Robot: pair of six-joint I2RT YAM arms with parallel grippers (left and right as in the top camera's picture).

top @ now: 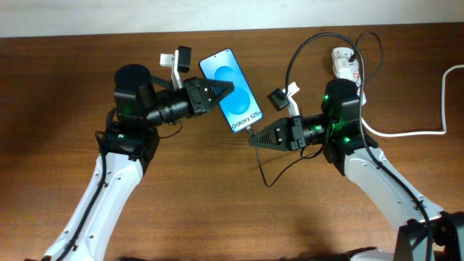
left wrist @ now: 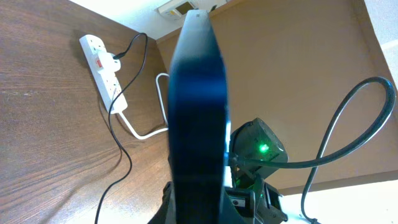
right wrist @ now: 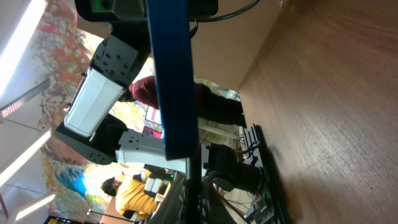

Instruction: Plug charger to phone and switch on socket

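Slim black-edged blue-screened phone (top: 238,98) clamped by left hand (top: 223,90); thin black charger cable (top: 257,163) pinched near its tip by right hand (top: 252,140), at phone's lower end.

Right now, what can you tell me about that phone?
The phone is a slim, black-edged slab with a lit blue screen reading "Galaxy S25+". It faces up, turned diagonally. The left hand is shut on one long side, and the right hand holds the tip of a black cable at its bottom end. Whether it is fully plugged in I cannot tell.
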